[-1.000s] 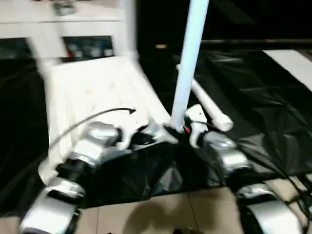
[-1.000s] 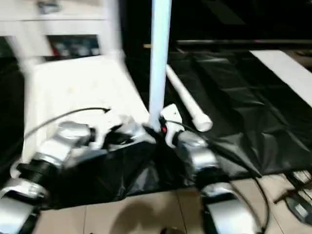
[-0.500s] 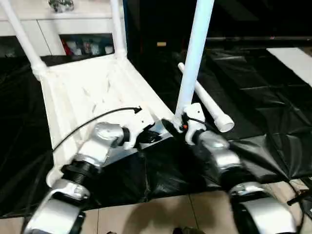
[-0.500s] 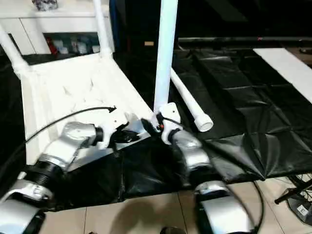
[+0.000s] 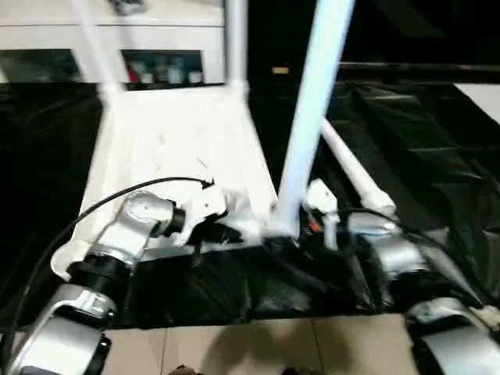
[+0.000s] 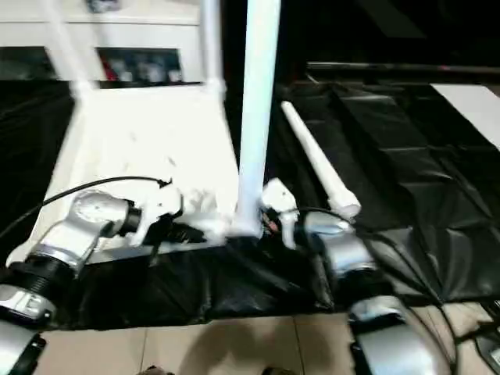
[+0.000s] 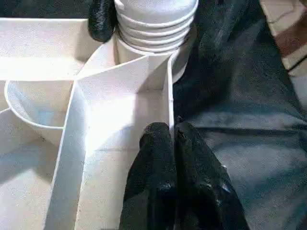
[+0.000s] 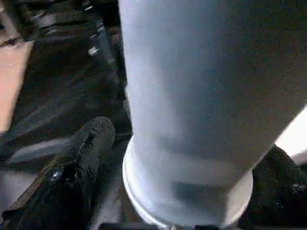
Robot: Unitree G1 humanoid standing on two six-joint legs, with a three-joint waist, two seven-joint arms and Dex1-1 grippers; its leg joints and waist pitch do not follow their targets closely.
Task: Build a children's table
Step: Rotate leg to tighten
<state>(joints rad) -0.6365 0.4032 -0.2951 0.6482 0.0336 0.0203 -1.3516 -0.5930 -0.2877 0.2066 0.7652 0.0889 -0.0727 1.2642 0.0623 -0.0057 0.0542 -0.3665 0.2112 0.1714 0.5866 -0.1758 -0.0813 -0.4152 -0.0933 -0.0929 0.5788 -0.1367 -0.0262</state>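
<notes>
- Tabletop (image 5: 176, 148): white moulded plastic, rectangular, lying underside-up on black sheeting (image 5: 437, 141); thin ribs divide the underside into compartments, with round sockets at the corners.
- Far legs (image 5: 236, 43): two white tubes stand upright in the far corner sockets, apparently already fitted.
- Near-right leg (image 5: 308, 125): smooth white tube, upright at the near-right corner, its ridged, threaded-looking end at the socket (image 7: 156, 43); whether it is fully seated cannot be told.
- Spare leg (image 6: 319, 168): the fourth tube lies loose on the sheeting, just right of the tabletop, flared at its near end. Judged progress: three legs placed, one corner left.
- Left gripper (image 7: 173, 139): black fingers pressed together, clamped on the thin rim wall near the socket.
- Right gripper (image 8: 180, 158): fingers (image 8: 81, 143) spread to either side of the upright tube's base; whether they press on it cannot be told.
- Background: white cabinet (image 5: 156, 35) beyond the tabletop; tiled floor (image 5: 234, 348) nearest the robot.
</notes>
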